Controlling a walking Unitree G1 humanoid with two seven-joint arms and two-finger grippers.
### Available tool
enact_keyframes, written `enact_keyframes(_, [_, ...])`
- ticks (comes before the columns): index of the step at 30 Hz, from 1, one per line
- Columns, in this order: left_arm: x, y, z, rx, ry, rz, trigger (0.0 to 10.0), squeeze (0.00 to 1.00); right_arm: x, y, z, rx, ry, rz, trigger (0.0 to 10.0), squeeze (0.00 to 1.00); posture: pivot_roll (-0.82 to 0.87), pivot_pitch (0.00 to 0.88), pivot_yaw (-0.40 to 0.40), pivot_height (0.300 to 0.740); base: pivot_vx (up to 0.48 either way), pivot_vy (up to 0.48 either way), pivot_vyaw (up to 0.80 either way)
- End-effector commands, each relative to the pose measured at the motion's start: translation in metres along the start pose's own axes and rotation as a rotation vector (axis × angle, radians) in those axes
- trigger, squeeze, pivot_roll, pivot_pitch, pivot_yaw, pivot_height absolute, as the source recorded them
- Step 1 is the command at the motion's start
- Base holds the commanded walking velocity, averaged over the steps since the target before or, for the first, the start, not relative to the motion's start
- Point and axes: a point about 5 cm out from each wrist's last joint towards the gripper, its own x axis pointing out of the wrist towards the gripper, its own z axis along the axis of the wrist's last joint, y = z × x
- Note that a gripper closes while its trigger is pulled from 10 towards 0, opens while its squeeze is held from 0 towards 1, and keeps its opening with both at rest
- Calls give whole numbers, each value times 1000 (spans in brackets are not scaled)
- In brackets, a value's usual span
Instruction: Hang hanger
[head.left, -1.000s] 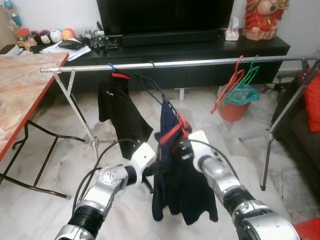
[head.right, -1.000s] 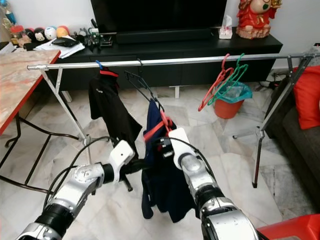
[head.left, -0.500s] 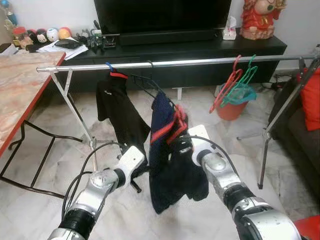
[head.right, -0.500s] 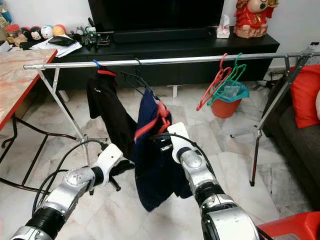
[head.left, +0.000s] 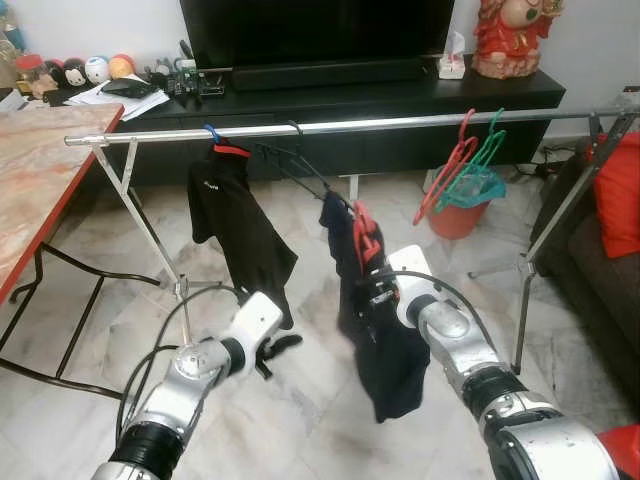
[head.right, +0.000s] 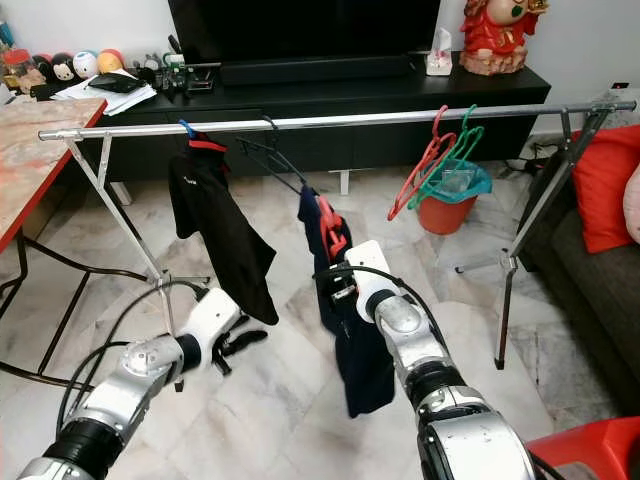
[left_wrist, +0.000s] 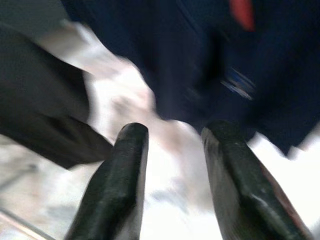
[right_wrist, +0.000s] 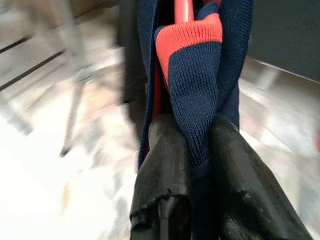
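Right gripper (right_wrist: 192, 165) clamped on the navy knit garment with red trim (head.left: 385, 340) on a red hanger (head.left: 362, 232) — held below the long silver metal rail (head.left: 400, 122), with the end of a black wire hanger (head.left: 295, 160) caught in the garment. Left gripper (left_wrist: 172, 165) low, fingers apart — holding nothing

Right gripper (right_wrist: 192, 150) clamped (arm raised); left gripper (left_wrist: 172, 150) parted, low.

Navy garment (head.left: 385, 350): covers most of the red hanger (head.left: 361, 232) above the right end effector (right_wrist: 192, 165); hook not discernible. Left wrist view: motion-blurred beyond the left end effector (left_wrist: 172, 150). Red-edged surface (head.left: 30, 180), far beyond the left end effector: cut by frame edge.
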Motion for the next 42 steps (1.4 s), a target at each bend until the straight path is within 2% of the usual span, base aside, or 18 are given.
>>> enact_keyframes(1, [-4, 10, 7, -3, -41, 33, 10000, 1000, -2, 2, 7, -63, -41, 80, 10000, 0, -18, 0, 31, 740, 0, 0, 0])
enact_keyframes(4, [-9, 6, 10, 22, -69, -40, 10000, 1000, -8, -1, -2, -97, -20, 124, 10000, 0, -18, 0, 31, 740, 0, 0, 0])
enact_keyframes(6, [-13, 2, 14, 31, -100, -100, 10000, 1000, -17, 1, -15, -132, 24, 232, 10000, 0, -18, 0, 33, 740, 0, 0, 0])
enact_keyframes(8, [-14, 2, 15, 31, -110, -105, 10000, 1000, -21, 3, -20, -156, 37, 299, 10000, 0, -18, 0, 33, 740, 0, 0, 0])
enact_keyframes(12, [-17, -1, 9, 63, -86, -157, 10000, 1000, -31, 6, -28, -181, 67, 443, 10000, 0, -19, 0, 33, 740, 0, 0, 0])
enact_keyframes(18, [-22, -6, 12, 61, -106, -231, 10000, 1000, -34, 4, -27, -178, 58, 469, 10000, 0, -17, 0, 34, 740, 0, 0, 0])
enact_keyframes(20, [-25, -11, 15, 67, -107, -318, 10000, 1000, -35, 1, -26, -191, 68, 467, 10000, 0, -16, 0, 34, 740, 0, 0, 0])
enact_keyframes(22, [-25, -12, 15, 71, -102, -338, 10000, 1000, -35, 1, -27, -193, 75, 467, 10000, 0, -16, 0, 34, 740, 0, 0, 0])
enact_keyframes(23, [-26, -14, 14, 77, -94, -365, 10000, 0, -35, 1, -27, -193, 79, 473, 10000, 0, -16, 0, 34, 740, 0, 0, 0])
enact_keyframes(25, [-29, -18, 11, 70, -84, -415, 10000, 0, -35, 1, -26, -191, 74, 481, 10000, 0, -17, 0, 33, 740, 0, 0, 0])
enact_keyframes(26, [-30, -20, 11, 74, -82, -433, 10000, 282, -35, 2, -25, -191, 70, 485, 10000, 0, -17, 0, 33, 740, 0, 0, 0])
enact_keyframes(27, [-31, -22, 10, 83, -80, -456, 10000, 1000, -36, 3, -25, -187, 62, 499, 10000, 0, -18, 0, 39, 740, 0, 0, 0])
enact_keyframes(29, [-33, -27, 6, 100, -47, -524, 10000, 1000, -37, 6, -24, -181, 57, 554, 10000, 0, -18, 0, 39, 740, 0, 0, 0])
enact_keyframes(31, [-39, -32, -1, 148, -3, -596, 10000, 1000, -38, 8, -26, -225, 69, 564, 10000, 0, -21, 0, 41, 740, 0, 0, 0])
enact_keyframes(35, [-41, -26, -4, 152, 4, -561, 10000, 1000, -40, 8, -25, -240, 59, 588, 10000, 0, -23, 0, 43, 740, 0, 0, 0])
enact_keyframes(36, [-42, -19, -4, 162, 8, -533, 10000, 396, -41, 9, -25, -248, 55, 609, 10000, 0, -21, 0, 42, 740, 0, 0, 0])
enact_keyframes(37, [-42, -13, -3, 178, 1, -491, 10000, 8, -42, 9, -26, -248, 60, 617, 10000, 0, -21, 0, 42, 740, 0, 0, 0])
enact_keyframes(42, [-39, 1, -1, 208, -3, -394, 10000, 0, -43, 9, -31, -251, 90, 618, 10000, 0, -20, 0, 44, 740, 0, 0, 0])
